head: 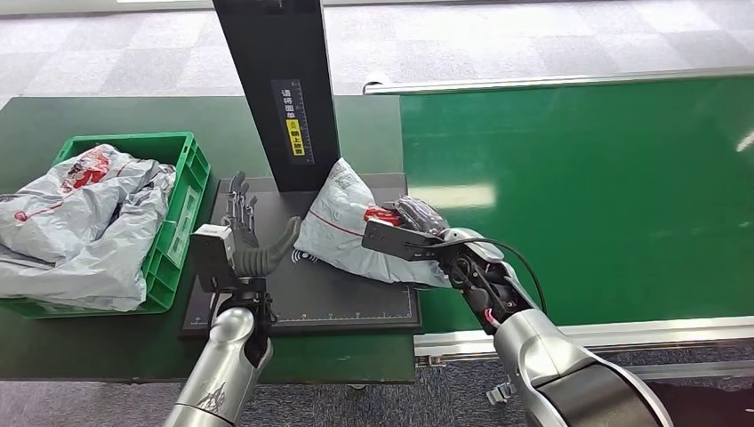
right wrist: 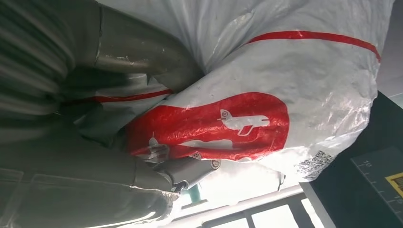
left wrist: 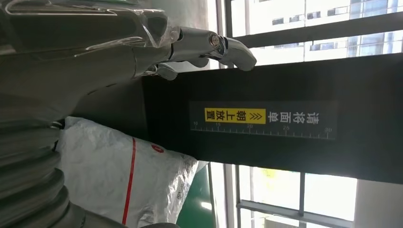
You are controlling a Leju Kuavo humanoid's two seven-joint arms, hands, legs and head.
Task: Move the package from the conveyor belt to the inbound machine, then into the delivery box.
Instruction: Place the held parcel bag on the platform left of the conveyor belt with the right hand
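- Now the right hand [head: 416,219] grasps the grey poly-mailer package [head: 351,227], fingers over its red print; the package rests on the black scanner platform [head: 307,298], leaning against the black post [head: 276,89]
- left hand [head: 244,233] holds nothing, fingers apart, apparently just above the platform beside the package
- green crate [head: 182,209] of grey mailers sits left; green conveyor belt [head: 578,196] right

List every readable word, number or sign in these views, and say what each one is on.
"请将面单" in white, on the dark label of the black upright post.
"朝上放置" in black on that label's yellow patch.
"10", "15", "30" on its ruler scale; the numbers between are blurred.
"10" again on that same ruler, in the right wrist view.
Small print on the grey plastic package: unreadable.
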